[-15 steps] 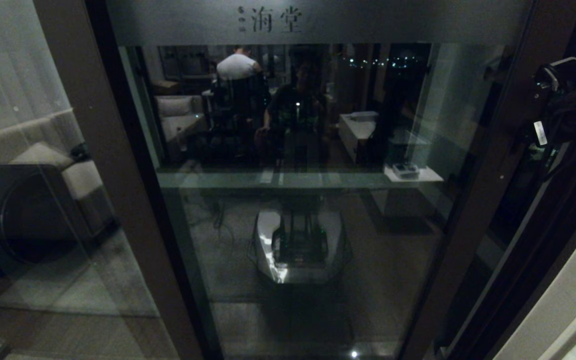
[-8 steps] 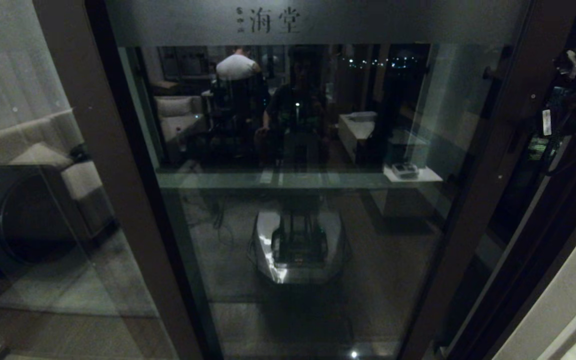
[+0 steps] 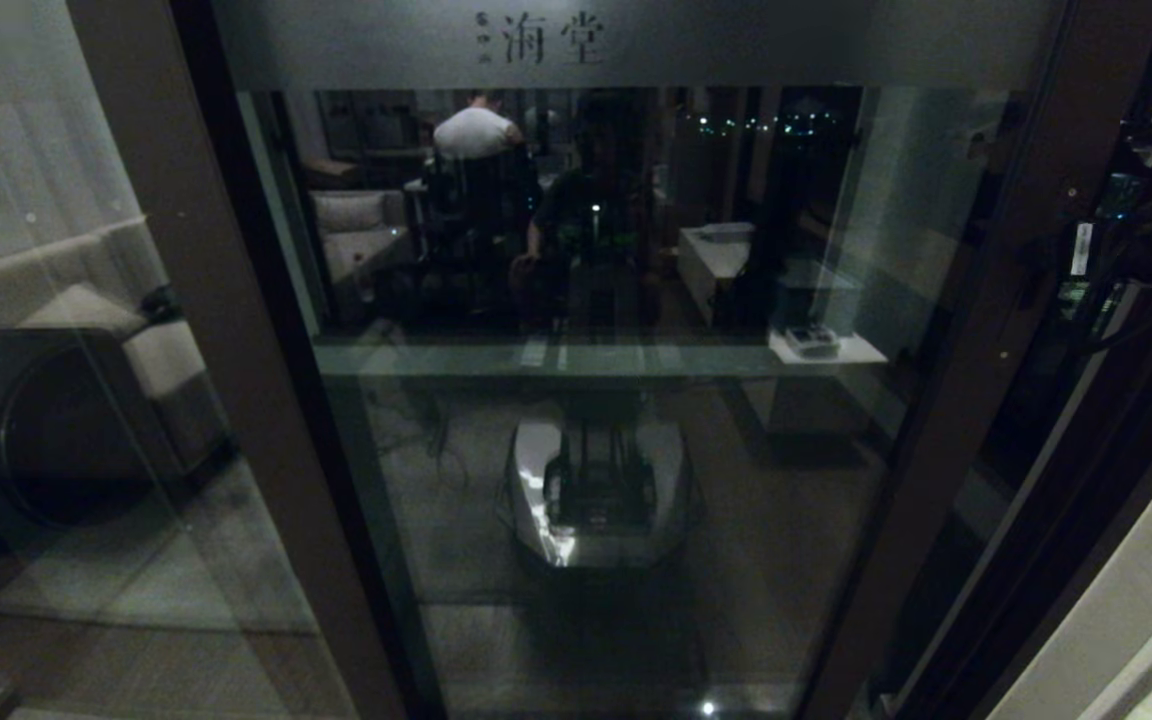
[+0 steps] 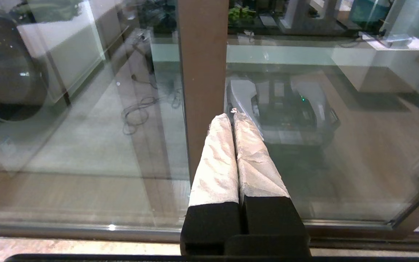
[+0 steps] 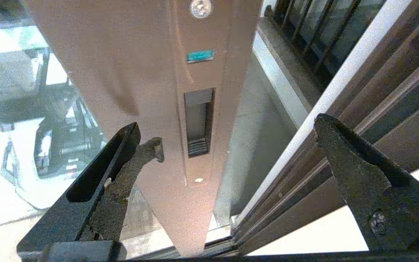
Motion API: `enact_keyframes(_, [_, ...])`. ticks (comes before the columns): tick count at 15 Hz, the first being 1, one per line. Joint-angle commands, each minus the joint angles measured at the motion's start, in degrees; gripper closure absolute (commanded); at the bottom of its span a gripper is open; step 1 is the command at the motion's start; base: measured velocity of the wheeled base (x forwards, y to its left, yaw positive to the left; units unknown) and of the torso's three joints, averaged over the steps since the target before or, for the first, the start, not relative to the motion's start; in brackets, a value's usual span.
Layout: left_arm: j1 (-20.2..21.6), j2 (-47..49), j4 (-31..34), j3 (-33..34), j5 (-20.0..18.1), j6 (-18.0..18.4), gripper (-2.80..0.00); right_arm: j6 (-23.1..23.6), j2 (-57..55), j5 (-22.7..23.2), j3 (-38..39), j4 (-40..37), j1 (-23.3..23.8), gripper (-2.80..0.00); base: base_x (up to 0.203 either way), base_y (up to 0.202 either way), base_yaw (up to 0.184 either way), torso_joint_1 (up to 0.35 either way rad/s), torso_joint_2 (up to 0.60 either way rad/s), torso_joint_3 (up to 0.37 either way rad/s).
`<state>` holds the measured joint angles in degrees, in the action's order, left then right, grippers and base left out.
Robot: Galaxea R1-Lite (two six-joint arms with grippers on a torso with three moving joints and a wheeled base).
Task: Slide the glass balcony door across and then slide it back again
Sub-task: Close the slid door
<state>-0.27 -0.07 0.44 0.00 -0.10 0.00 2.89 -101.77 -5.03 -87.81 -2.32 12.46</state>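
Note:
The glass balcony door (image 3: 616,450) fills the middle of the head view, with a frosted top band bearing characters and a dark brown frame. Its right stile (image 5: 151,72) carries a narrow recessed black handle (image 5: 198,123). My right gripper (image 5: 227,131) is open, its jaws standing either side of that stile and handle and touching neither; the right arm (image 3: 1151,210) shows at the upper right. My left gripper (image 4: 231,115) is shut on nothing, its white-wrapped fingers (image 4: 216,163) pointing at a brown upright stile (image 4: 202,65) low near the floor track.
An unmoving glass panel (image 3: 56,300) showing a sofa stands to the left. Brown frame rails (image 5: 369,105) and a pale wall (image 3: 1136,620) lie right of the door's edge, with a narrow gap onto the balcony floor (image 5: 246,145). The glass reflects my base (image 3: 596,490).
My right arm has risen and drawn towards the upper right corner of the head view. The door itself has not visibly shifted.

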Motion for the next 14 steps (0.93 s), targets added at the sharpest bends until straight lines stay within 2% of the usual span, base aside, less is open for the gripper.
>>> enact_keyframes(1, [0.0, -0.01, 0.0, 0.0, 0.01, 0.0, 0.0, 0.01, 1.82, -0.36, 0.34, -0.53, 1.28, -2.8, 0.0, 0.0, 0.0, 0.0, 0.0, 0.0])
enact_keyframes(4, [0.0, -0.01, 0.0, 0.04, 0.01, 0.0, 0.0, 0.01, 5.71, -2.74, 0.14, -7.76, 2.03, -2.8, 0.0, 0.0, 0.0, 0.0, 0.0, 0.0])
enact_keyframes(7, [0.0, -0.01, 0.0, 0.07, 0.01, 0.0, 0.0, 0.83, 6.32, -8.56, -0.08, -8.93, 1.57, -2.8, 0.0, 0.0, 0.0, 0.0, 0.0, 0.0])
enact_keyframes(14, [0.0, -0.01, 0.0, 0.06, 0.01, 0.0, 0.0, 0.13, -1.76, -10.35, -4.52, -8.67, -0.42, -2.8, 0.0, 0.0, 0.0, 0.0, 0.0, 0.0])
